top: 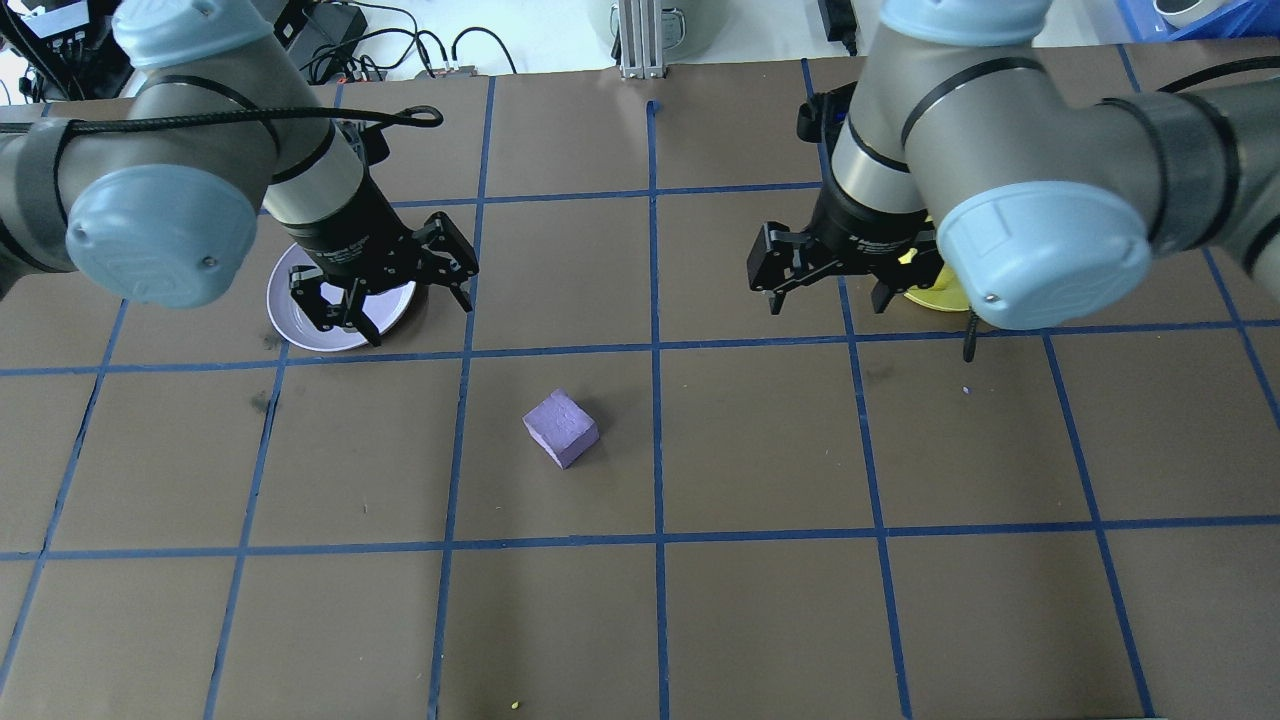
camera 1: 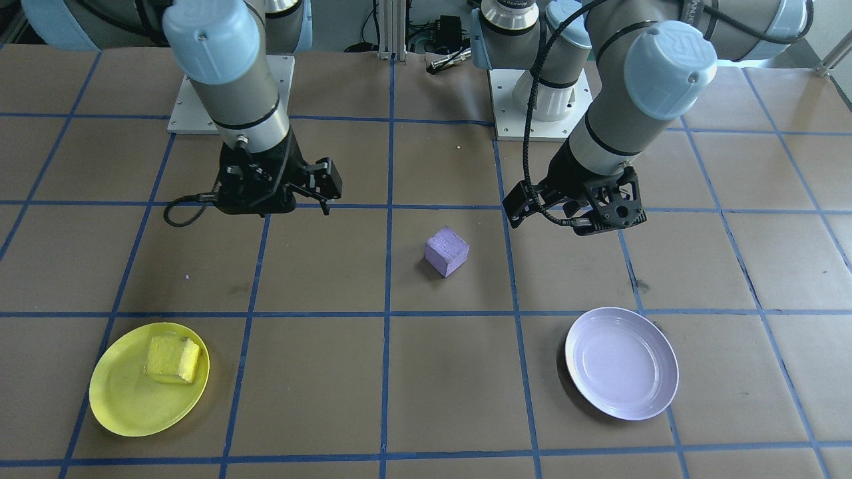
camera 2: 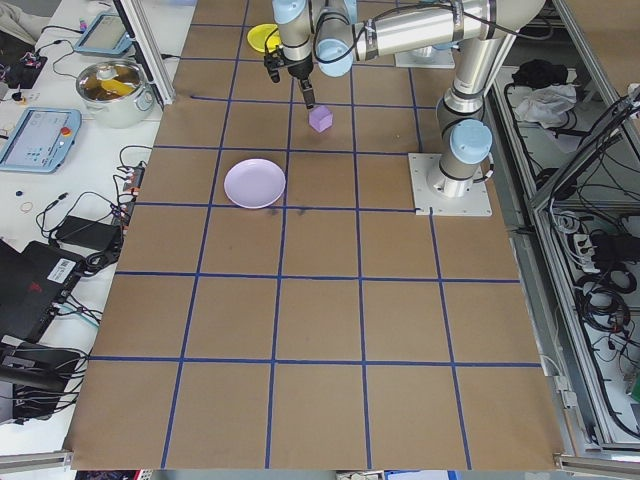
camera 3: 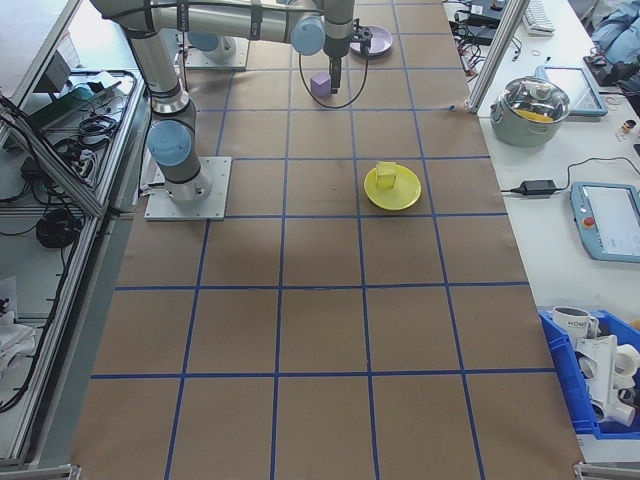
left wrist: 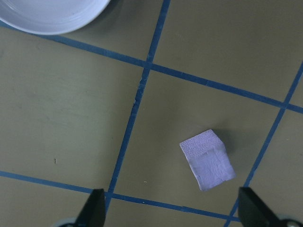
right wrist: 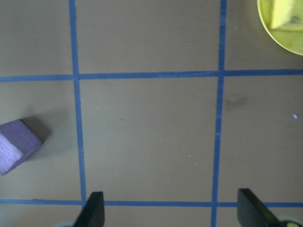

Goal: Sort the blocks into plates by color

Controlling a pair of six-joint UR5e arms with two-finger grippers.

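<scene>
While the yellow block (camera 1: pixel 172 359) already sits in the yellow plate (camera 1: pixel 126 406), the purple block (camera 1: pixel 446 251) lies alone on the brown papered surface (camera 1: pixel 452 392), near the middle, inside one blue-taped square, turned at an angle to the tape lines; the lavender plate (camera 1: pixel 622 362) stands empty, well apart from it toward the robot's left; the left tool (camera 1: pixel 574 214) hovers above the surface between block and plate with fingers apart, nothing held; its wrist view shows the block ahead of the spread fingertips, off to one side; the right tool (camera 1: pixel 293 193) is likewise spread and empty, raised over bare surface; judging by the rough, pitted faces the purple block is probably foam, so light, a bit squashy, grippy rather than slick, not fragile; best hold looks like two opposite flat side faces, about mid-height, tool rotated to match the block's skew so pads land flat, not on corners; gentle closing should do; hard squeeze may dent it; lavender plate looks glossy and could slide if bumped on release.
</scene>
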